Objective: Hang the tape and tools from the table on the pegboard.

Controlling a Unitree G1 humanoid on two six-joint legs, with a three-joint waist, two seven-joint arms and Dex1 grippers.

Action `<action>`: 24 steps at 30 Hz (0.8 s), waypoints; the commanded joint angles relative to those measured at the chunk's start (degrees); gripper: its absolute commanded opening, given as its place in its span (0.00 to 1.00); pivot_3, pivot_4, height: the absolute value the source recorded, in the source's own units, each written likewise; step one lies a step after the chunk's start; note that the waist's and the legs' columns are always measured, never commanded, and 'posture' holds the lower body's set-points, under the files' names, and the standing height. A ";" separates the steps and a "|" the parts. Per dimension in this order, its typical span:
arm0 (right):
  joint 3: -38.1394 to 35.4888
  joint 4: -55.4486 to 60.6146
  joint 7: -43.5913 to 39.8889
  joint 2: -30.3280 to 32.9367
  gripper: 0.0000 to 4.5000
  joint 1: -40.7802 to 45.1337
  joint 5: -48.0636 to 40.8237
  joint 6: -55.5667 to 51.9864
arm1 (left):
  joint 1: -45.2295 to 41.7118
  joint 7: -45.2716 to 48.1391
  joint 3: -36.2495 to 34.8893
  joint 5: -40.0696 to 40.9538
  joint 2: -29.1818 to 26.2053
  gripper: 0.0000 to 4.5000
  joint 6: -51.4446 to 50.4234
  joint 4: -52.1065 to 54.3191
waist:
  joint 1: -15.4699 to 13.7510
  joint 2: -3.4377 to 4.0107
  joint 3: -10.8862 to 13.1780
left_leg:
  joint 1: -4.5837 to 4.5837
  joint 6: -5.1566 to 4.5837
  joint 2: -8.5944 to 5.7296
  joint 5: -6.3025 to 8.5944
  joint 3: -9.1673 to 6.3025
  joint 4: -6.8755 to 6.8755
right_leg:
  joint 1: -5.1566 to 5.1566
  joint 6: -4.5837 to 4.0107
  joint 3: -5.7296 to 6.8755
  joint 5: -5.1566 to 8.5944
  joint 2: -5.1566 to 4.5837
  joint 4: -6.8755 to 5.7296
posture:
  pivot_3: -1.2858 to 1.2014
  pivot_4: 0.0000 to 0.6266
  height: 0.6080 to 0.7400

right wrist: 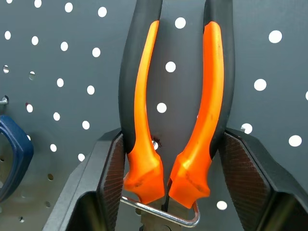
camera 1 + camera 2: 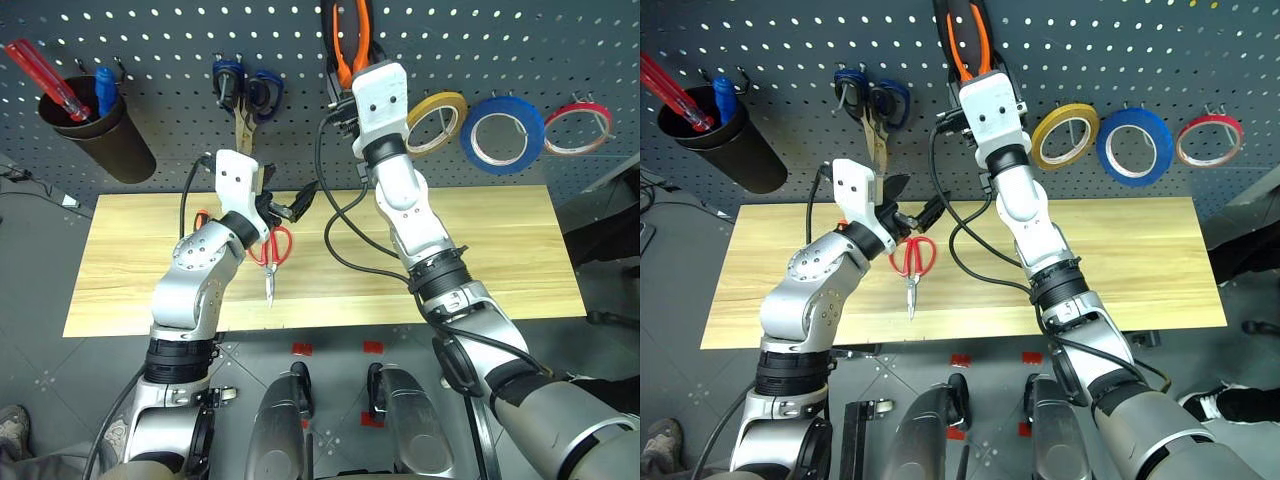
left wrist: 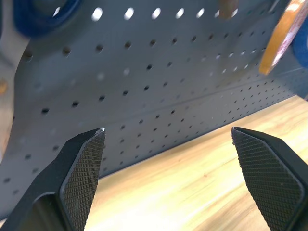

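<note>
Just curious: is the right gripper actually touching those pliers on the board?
Cannot tell. In the right wrist view the pliers sit between the right gripper's fingers, the handles' outer edges meeting the pads without a plain gap or contact.

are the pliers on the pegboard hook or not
On the hook: the pliers hang handles-up on the pegboard, a wire hook under the handle ends.

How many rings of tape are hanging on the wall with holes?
3, all hanging in a row on the pegboard: the yellow tape nearest the robot's right arm, the blue tape in the middle, and the red tape farthest right.
</note>
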State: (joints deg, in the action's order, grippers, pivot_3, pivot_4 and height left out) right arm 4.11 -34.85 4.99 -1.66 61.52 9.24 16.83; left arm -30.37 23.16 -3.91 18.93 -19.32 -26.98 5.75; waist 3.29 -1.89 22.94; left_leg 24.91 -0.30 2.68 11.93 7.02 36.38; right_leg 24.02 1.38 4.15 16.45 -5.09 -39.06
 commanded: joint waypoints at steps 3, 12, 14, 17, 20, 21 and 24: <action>-0.48 5.87 -2.92 0.31 0.99 -2.71 -2.24 -5.55 | 1.33 0.14 0.35 -0.55 0.44 1.00 0.41 -0.26 | 0.03 0.00 -0.01 | 0.00 0.00 0.00 0.00 0.00 0.00 | 0.00 0.00 0.00 0.00 0.00 -0.01 | 0.45 0.63 1.00; 0.74 33.55 -13.26 2.70 0.99 -17.59 -9.12 -29.88 | 6.04 -6.46 0.13 -0.50 2.83 1.00 -10.10 5.47 | 0.16 -0.04 -0.04 | 0.07 0.00 0.00 0.00 -0.01 -0.11 | 0.03 0.01 0.02 0.00 -0.01 0.09 | 0.45 0.60 1.00; 2.54 42.49 -17.83 3.73 0.99 -22.68 -12.93 -36.43 | 8.27 -8.81 0.14 -0.98 2.71 1.00 -14.73 8.73 | 0.22 -0.04 -0.05 | 0.07 0.01 -0.01 0.00 -0.02 -0.21 | 0.04 0.01 0.03 0.00 0.00 0.10 | 0.45 0.60 1.00; 5.32 53.61 -24.16 6.55 0.99 -28.71 -18.96 -46.21 | 10.69 -12.73 0.22 -2.09 2.01 1.00 -24.44 12.22 | 0.53 -0.04 -0.04 | 0.07 0.01 -0.01 0.00 -0.03 -0.25 | 0.06 0.01 0.01 0.00 0.00 0.12 | 0.45 0.60 1.00; 5.99 62.99 -29.44 10.36 0.99 -35.10 -28.20 -58.66 | 13.62 -16.54 1.43 -4.94 1.20 1.00 -31.63 13.11 | 0.97 -0.09 -0.10 | 0.05 0.01 -0.02 0.00 -0.08 -0.18 | 0.03 0.01 0.02 0.00 0.01 0.04 | 0.45 0.60 1.00; 5.66 64.35 -30.28 11.17 0.99 -36.21 -30.54 -61.88 | 13.63 -17.87 1.38 -5.86 1.44 1.00 -32.95 12.56 | 1.07 -0.12 -0.11 | 0.00 0.01 -0.02 0.00 -0.13 -0.18 | -0.04 0.01 0.04 0.00 0.01 0.05 | 0.45 0.60 1.00; 5.44 66.02 -32.59 14.13 0.99 -37.50 -34.89 -67.78 | 12.36 -20.56 -0.50 -6.55 3.65 1.00 -35.50 9.83 | 1.10 -0.13 -0.11 | 0.00 0.01 -0.04 0.00 -0.17 -0.14 | -0.05 0.01 0.07 0.00 0.01 0.01 | 0.45 0.60 1.00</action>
State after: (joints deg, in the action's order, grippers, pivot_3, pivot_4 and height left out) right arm 10.18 27.44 -26.08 12.23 24.07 -22.30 -48.39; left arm -17.47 3.94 -3.39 13.16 -16.29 -61.47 15.08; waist 4.40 -2.01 22.83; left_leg 24.91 -0.29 2.63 11.93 6.82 36.27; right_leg 23.96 1.40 4.24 16.44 -5.08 -39.05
